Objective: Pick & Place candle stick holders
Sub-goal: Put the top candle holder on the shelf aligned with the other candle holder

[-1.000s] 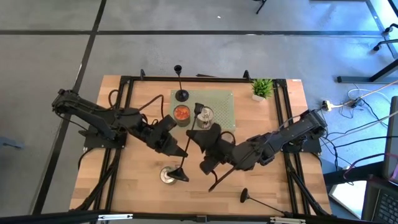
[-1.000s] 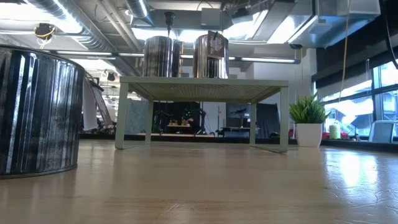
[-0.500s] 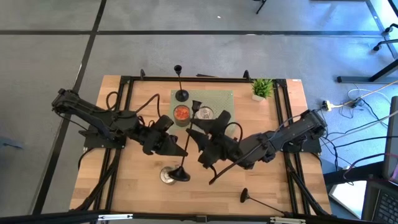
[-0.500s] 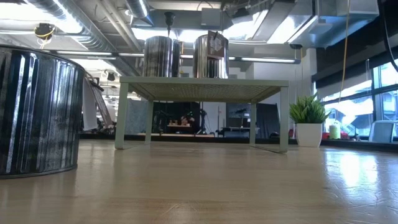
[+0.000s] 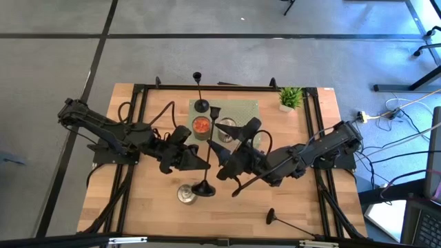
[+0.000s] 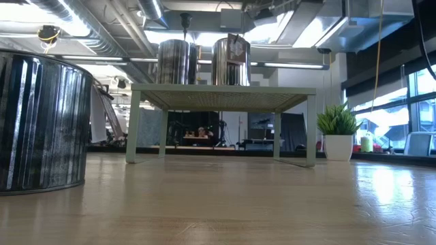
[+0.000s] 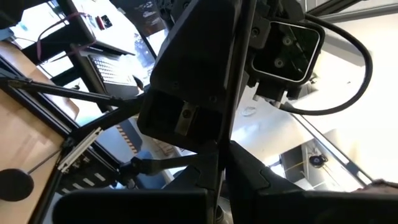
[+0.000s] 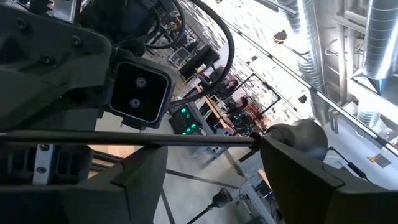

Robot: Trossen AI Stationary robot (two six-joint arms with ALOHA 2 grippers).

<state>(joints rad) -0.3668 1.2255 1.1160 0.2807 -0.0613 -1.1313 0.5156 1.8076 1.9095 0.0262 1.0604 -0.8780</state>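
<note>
One black candle stick holder is held above the table, its stem (image 5: 209, 141) tilted, its round base (image 5: 202, 188) toward the near edge and its cup (image 5: 214, 111) toward the far edge. My left gripper (image 5: 201, 162) is shut on the stem. My right gripper (image 5: 222, 160) faces it from the right, open; the stem (image 8: 124, 138) crosses just past its fingertips. A second holder (image 5: 200, 105) stands by its base on the green rack. A third (image 5: 271, 217) lies on its side near the table's near right corner. My left gripper pinches the held holder's thin stem (image 7: 227, 134) between its two fingers, about a third of the way up from the base. The fingers come level from the table's left and lie across the stem. The holder is lifted clear and tilted. Whether my right gripper touches the stem, I cannot tell.
The green rack (image 5: 248, 110) at the far middle carries an orange can (image 5: 200, 126) and a silver can (image 5: 227, 126). Another silver can (image 5: 185, 195) stands on the table beside the held holder's base. A small potted plant (image 5: 290, 98) is at the far right.
My right gripper has opened, let go of the stem and rolled about its own axis. My left gripper has rolled too, and the held holder has swung so that its cup points more toward the far edge.
</note>
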